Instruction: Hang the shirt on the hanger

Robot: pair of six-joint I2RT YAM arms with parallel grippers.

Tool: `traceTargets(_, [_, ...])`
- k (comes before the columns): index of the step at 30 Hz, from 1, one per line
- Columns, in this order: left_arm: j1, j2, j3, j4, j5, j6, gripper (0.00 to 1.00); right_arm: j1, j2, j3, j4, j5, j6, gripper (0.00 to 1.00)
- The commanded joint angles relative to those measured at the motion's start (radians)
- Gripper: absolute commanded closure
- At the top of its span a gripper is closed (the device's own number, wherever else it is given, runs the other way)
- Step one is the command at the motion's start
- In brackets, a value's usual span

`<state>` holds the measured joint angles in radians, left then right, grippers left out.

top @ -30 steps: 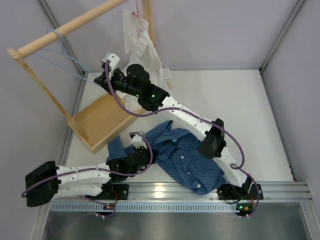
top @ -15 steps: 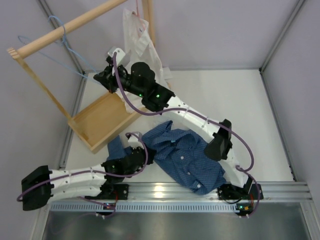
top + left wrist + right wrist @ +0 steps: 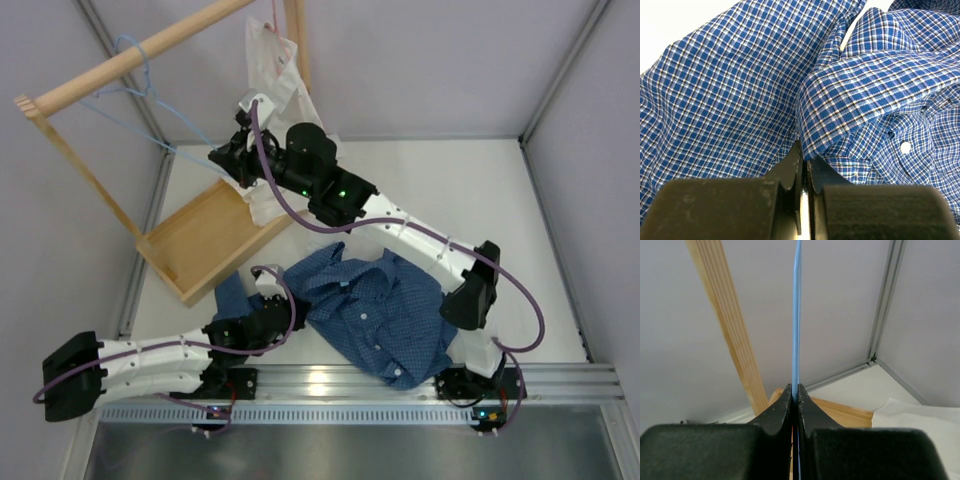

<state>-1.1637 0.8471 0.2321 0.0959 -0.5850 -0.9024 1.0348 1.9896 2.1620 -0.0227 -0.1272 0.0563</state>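
Observation:
The dark blue checked shirt (image 3: 380,310) lies crumpled on the table near the front edge. My left gripper (image 3: 288,302) is at its left part, shut on a fold of the fabric; the left wrist view shows the jaws (image 3: 804,159) pinched on the shirt (image 3: 740,90). The light-blue wire hanger (image 3: 148,92) has its hook at the wooden rod. My right gripper (image 3: 222,158) is shut on the hanger's lower right corner. In the right wrist view the blue wire (image 3: 796,315) runs up from between the closed jaws of that gripper (image 3: 795,389).
A wooden rack stands at the back left, with a rod (image 3: 170,38), a slanted upright (image 3: 725,315) and a tray-like base (image 3: 200,240). A white shirt (image 3: 278,70) hangs on it behind my right wrist. Grey walls close the sides; a metal rail (image 3: 400,385) runs along the front.
My right arm has moved right and towards the back with the hanger. The hanger's hook has risen and shifted right along the rod. My left arm shifted slightly left, still holding the shirt.

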Motion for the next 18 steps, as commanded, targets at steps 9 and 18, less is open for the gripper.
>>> traceTargets(9, [0.004,-0.051,0.093,-0.128,-0.082,-0.03,1.0,-0.054,-0.319,-0.272,0.043,0.003,-0.009,1.0])
traceTargets(18, [0.113,0.048,0.222,-0.177,-0.007,0.019,1.0,-0.176,-0.774,-0.811,-0.005,0.066,0.034,1.0])
